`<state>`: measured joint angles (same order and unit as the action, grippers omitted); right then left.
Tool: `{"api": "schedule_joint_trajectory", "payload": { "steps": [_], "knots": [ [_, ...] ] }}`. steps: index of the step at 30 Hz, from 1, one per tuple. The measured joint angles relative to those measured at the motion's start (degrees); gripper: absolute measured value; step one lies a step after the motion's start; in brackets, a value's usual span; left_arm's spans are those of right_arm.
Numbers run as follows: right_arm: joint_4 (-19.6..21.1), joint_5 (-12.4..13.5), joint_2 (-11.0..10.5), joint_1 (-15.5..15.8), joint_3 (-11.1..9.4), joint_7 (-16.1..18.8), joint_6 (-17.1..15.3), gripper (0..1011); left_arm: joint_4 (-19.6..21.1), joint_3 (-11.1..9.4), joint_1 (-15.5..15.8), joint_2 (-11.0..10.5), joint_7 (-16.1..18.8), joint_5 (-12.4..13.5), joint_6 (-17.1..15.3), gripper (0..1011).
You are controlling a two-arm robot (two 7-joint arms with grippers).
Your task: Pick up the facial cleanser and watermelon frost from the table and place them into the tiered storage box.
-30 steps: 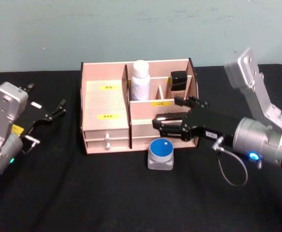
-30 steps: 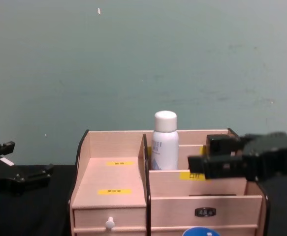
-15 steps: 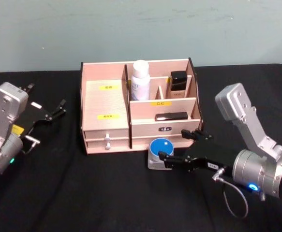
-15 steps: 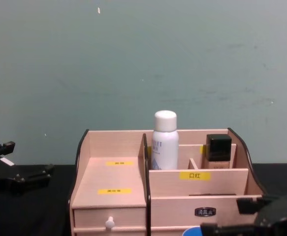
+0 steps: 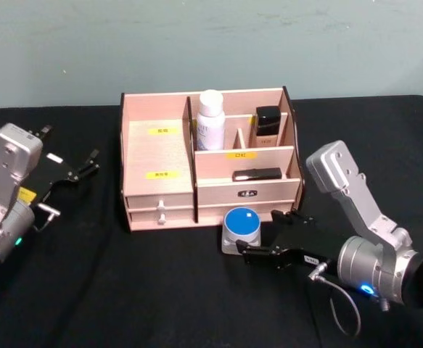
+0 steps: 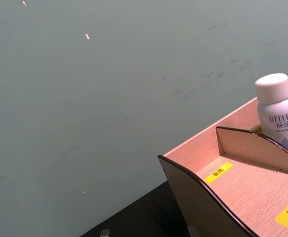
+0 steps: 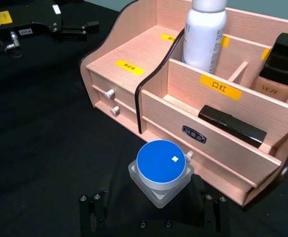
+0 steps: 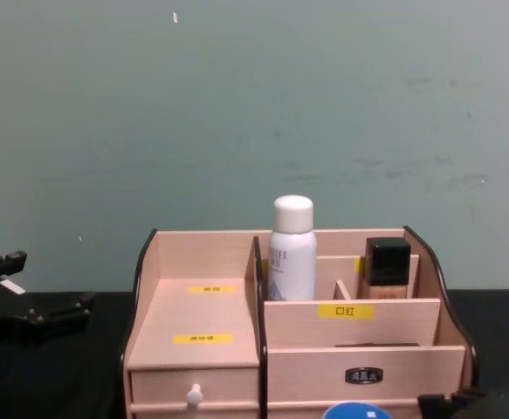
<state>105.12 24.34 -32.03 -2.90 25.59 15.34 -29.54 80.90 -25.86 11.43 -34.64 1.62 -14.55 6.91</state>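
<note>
Before the tiered storage box (image 5: 160,190), the open right gripper (image 5: 260,236) faces the watermelon frost (image 5: 241,220); next, advance and close. Left gripper (image 5: 72,172) parked left.

Black table (image 5: 160,290), teal wall (image 5: 196,43)

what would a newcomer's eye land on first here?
The light-wood box mid-table, with a white bottle standing in its back row. Then the blue-lidded jar on the table just in front of it, with the open right tool low at its side. The left tool sits parked far left.
</note>
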Motion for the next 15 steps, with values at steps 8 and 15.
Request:
{"api": "schedule_joint_trajectory", "payload": {
  "steps": [8, 15],
  "knots": [
    [-2.4, -1.6, 1.6, -1.3, 0.6, 1.0, -0.3, 1003, 0.0, 0.0, 0.0, 0.0, 0.0, 0.0, 0.0, 1010],
    [-4.1, -2.8, 2.8, -2.3, 0.9, 1.9, -0.4, 1003, 0.0, 0.0, 0.0, 0.0, 0.0, 0.0, 0.0, 1009]
  ]
}}
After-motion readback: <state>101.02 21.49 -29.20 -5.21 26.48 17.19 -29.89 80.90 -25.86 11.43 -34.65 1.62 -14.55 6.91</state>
